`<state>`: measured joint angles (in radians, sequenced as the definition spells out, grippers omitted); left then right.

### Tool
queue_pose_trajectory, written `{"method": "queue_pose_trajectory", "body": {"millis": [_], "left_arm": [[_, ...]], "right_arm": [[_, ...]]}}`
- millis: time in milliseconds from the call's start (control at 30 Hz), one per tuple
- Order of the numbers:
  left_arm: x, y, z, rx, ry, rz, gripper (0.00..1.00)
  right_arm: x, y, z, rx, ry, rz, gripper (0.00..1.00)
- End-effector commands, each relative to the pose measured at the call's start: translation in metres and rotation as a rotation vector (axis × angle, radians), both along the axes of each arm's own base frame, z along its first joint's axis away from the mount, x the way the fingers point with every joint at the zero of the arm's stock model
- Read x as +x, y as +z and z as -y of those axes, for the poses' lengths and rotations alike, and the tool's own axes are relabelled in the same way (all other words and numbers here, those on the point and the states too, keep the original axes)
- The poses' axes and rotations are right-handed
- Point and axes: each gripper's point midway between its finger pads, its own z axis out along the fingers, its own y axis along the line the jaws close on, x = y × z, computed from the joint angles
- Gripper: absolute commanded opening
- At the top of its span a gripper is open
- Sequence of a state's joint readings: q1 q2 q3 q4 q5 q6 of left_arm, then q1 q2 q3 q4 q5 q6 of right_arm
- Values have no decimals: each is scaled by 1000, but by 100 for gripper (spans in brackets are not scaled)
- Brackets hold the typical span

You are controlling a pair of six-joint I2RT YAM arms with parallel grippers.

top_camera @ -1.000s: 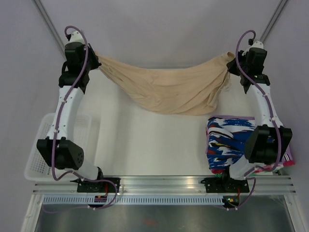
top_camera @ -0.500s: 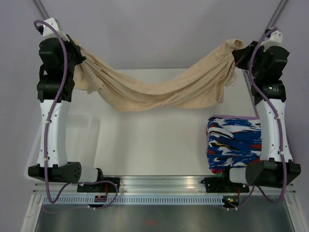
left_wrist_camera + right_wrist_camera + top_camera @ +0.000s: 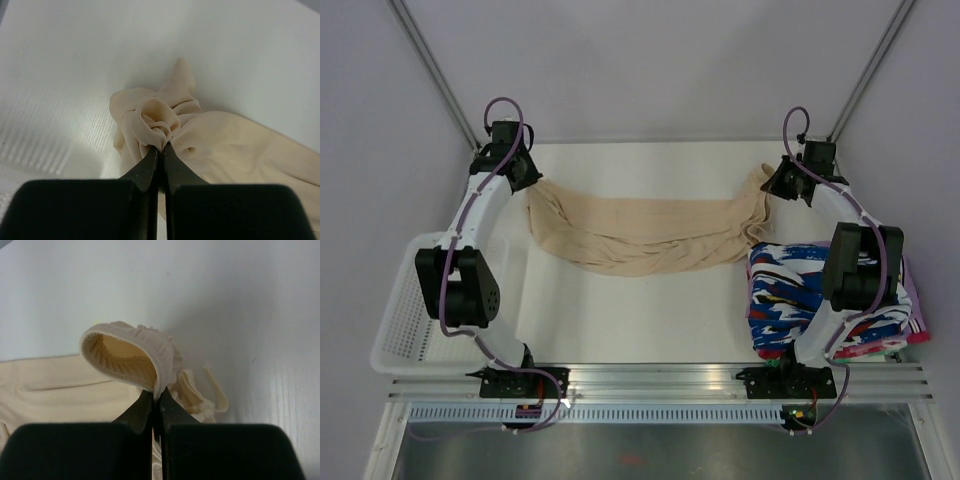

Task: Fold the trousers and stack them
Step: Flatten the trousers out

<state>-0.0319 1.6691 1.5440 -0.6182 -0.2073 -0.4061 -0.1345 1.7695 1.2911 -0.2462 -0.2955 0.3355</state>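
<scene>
The left pincer [image 3: 161, 145] is seen shut tight on a bunched, ribbed edge of the trousers [image 3: 640, 235], the fabric being gathered into a small rosette right at the fingertips. The right pincer [image 3: 156, 392] is likewise clamped on the trousers. A ribbed hem is pinched there so that it stands up as an open loop above the tips. Which part of the garment is held at each end cannot be told for certain.

The trousers are spread between the two pincers across the far half of the table [image 3: 620, 320]. Their middle sags toward the near side and appears to rest on the surface in long lengthwise creases. The two grips are set well apart, presumably so that the cloth is drawn out along its length and laid flat, since a clean fold can be made only from a flattened garment. Both pincers have been lowered but are still clear of the table, so the laying-out step is judged to be in hand and the folding not yet done.

A pile of blue, white, red and black patterned garments [image 3: 800, 295] is seen at the near right, just beside the right end of the trousers. It is judged to be the stack meant for the folded trousers. A white mesh basket [image 3: 400, 320] is placed at the table's left edge, beneath the left arm. Care would be called for at the right end, where the thin fabric could be dragged onto the pile.
</scene>
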Motion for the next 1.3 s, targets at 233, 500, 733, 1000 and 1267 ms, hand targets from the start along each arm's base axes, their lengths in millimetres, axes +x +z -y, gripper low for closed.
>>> {"method": "queue_pose_trajectory", "body": {"millis": [233, 500, 733, 1000, 1267], "left_arm": [[58, -19, -4, -5, 44, 49, 5], [71, -2, -3, 52, -40, 81, 22], [63, 13, -6, 82, -48, 100, 47], [58, 2, -8, 94, -46, 71, 47], [54, -7, -11, 115, -50, 37, 48]], "right_arm": [[67, -8, 22, -104, 17, 68, 14], [73, 12, 37, -196, 6, 50, 87], [82, 55, 13, -141, 40, 133, 98], [115, 2, -12, -302, 81, 26, 83], [122, -56, 10, -392, 18, -110, 65]]}}
